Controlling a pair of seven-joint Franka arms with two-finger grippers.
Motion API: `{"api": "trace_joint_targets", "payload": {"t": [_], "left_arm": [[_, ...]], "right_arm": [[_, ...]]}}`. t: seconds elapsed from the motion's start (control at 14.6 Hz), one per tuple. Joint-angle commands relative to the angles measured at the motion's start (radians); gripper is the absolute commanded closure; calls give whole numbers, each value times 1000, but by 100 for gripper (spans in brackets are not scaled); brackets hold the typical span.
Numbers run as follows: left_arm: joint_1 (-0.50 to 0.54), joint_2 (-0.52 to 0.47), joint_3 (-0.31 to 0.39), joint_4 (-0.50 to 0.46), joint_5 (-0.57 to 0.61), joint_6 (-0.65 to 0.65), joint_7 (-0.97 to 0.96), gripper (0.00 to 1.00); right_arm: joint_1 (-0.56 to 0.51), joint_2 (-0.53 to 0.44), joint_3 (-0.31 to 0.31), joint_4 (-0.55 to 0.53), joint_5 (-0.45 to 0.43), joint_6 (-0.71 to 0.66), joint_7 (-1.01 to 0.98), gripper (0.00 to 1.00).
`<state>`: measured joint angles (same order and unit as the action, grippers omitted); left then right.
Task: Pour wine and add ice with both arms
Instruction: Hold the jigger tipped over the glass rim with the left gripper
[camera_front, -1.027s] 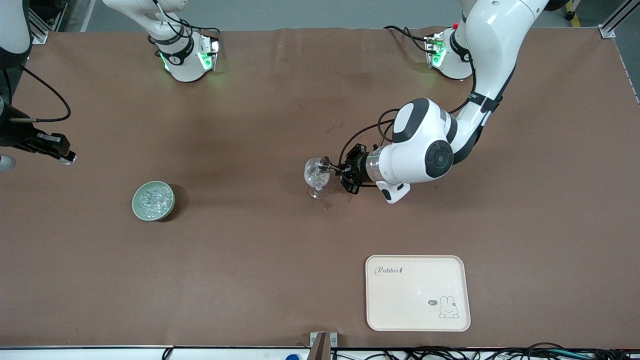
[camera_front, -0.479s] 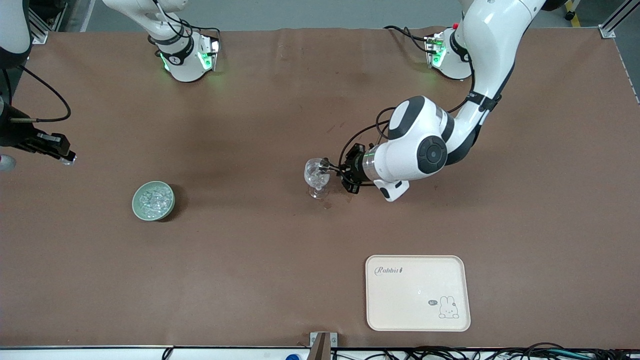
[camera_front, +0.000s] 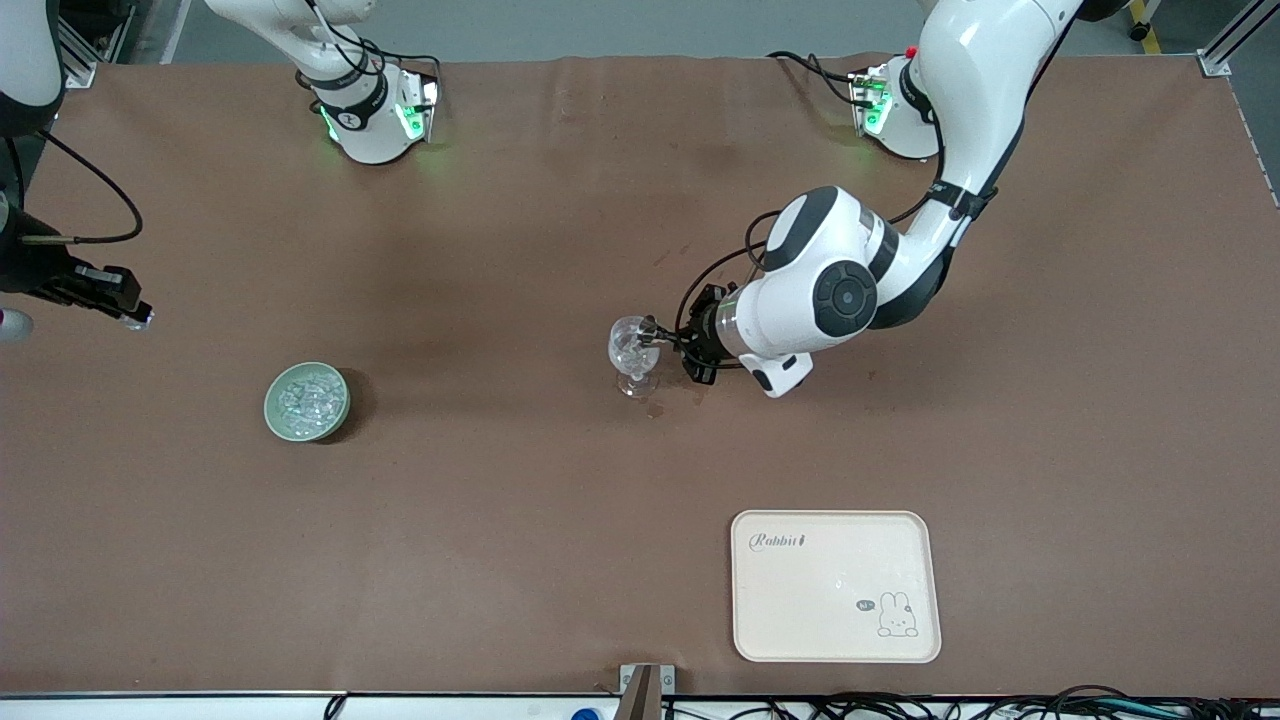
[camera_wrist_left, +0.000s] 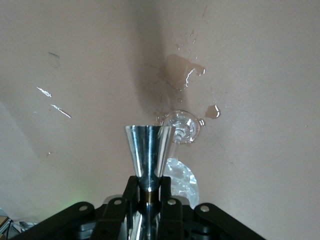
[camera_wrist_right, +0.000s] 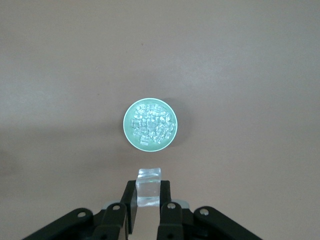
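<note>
Left pincer (camera_front: 655, 331): gripping a metal jigger (camera_wrist_left: 147, 152), tipping it over the stemmed glass (camera_front: 633, 355), mid-tabletop.
Right pincer (camera_front: 130, 318): clamping an ice cube (camera_wrist_right: 148, 187) above the right arm's tabletop edge.

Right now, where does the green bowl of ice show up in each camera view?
Front view: green bowl on the brown table, toward the right arm's end.
Left wrist view: not in it.
Right wrist view: mid-picture, past the right pincer.
Shared landmark: the brown table.

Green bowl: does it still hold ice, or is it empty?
Not empty. The green bowl holds a heap of clear ice lumps across its inside; the front view shows the same.
</note>
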<state>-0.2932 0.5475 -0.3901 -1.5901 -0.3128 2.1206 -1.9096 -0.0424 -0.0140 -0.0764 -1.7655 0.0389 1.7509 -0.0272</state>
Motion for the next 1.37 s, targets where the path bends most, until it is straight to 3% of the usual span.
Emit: {"api": "trace_joint_targets", "payload": {"t": [0.0,1.3], "left_arm": [[-12,-17,4,15,41,-7,-51,100],[-49,-17,4,55,158,-60,-175,100]], "right_arm": [[-8,-26,9,-18,-11,-2,-7,93],[-10,-26,9,-17,-11,-2,-7,93]]}}
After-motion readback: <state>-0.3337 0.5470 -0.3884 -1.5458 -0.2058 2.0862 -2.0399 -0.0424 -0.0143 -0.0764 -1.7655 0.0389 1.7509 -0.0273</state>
